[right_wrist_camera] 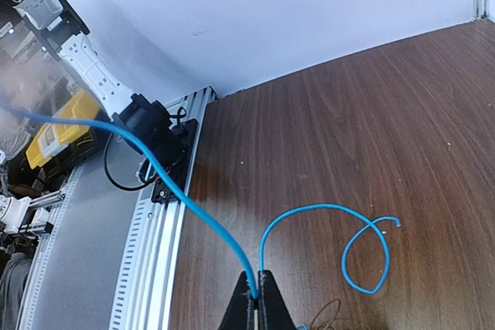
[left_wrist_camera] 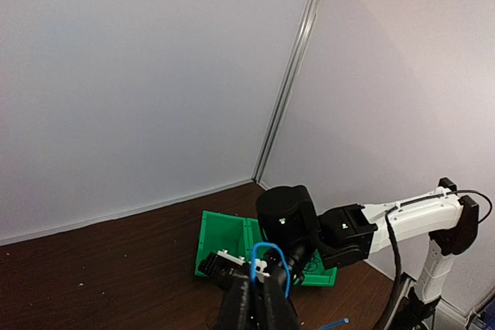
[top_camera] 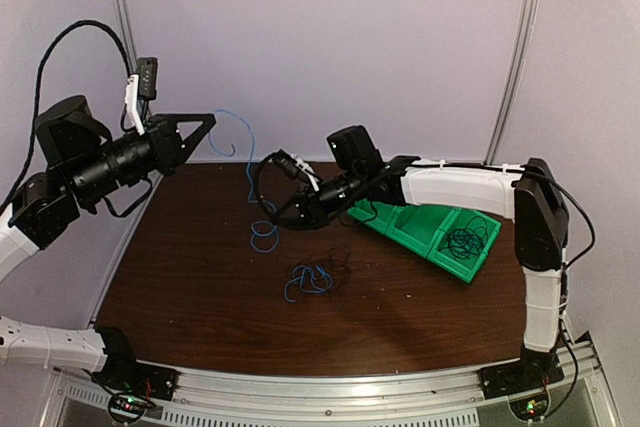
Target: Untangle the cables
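One bright blue cable (top_camera: 243, 137) runs between both grippers above the brown table (top_camera: 200, 287). My left gripper (top_camera: 210, 119) is raised at the back left and slightly open at its upper end; in the left wrist view the cable forms a small loop (left_wrist_camera: 271, 256) above the fingertips (left_wrist_camera: 259, 295). My right gripper (top_camera: 272, 217) is low over the table and shut on the same cable (right_wrist_camera: 193, 199), whose free end curls in a loop (right_wrist_camera: 371, 256) on the wood. A tangled pile of blue cable (top_camera: 305, 282) and thin black cable (top_camera: 335, 257) lies just in front.
A green three-compartment bin (top_camera: 420, 232) lies at the right behind the right arm, with a coiled black cable (top_camera: 470, 239) in its near compartment. It also shows in the left wrist view (left_wrist_camera: 224, 237). White walls enclose the back and sides. An aluminium rail (top_camera: 330, 387) edges the front.
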`<state>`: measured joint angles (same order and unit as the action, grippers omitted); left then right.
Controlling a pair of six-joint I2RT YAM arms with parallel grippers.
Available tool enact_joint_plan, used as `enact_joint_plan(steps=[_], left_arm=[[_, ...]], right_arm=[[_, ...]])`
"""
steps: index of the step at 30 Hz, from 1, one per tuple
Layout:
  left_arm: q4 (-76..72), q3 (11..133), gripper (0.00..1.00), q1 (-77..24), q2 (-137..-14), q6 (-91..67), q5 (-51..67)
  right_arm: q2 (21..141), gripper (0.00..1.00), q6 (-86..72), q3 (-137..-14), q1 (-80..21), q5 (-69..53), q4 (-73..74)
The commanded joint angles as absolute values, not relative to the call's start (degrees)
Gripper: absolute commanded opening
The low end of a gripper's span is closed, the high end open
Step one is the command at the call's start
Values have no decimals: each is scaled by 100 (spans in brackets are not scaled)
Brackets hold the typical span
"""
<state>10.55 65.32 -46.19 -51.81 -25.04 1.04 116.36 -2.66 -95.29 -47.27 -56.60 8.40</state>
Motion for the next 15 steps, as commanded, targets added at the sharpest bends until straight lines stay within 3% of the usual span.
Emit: enact_joint_plan(steps=[1,4,7,15], left_arm=[[1095,6266,29,-4636,-4958,-2433,-445],[1338,6026,55,-4641,-4957,-2086,-1003],[1505,5877,70,-4633,-5155,-1658,-1408],[1229,6051,75,-4602,-6265,-769,-1814]], right_arm=[[10902,0,505,-9950,-4400,-5135,1550],[10565,0,589,-10151,-3977,-5008,1721],[10315,0,538,-10252,-3490,-4936,1751],[9907,0,448,-10162,-2322,-4973,1756]])
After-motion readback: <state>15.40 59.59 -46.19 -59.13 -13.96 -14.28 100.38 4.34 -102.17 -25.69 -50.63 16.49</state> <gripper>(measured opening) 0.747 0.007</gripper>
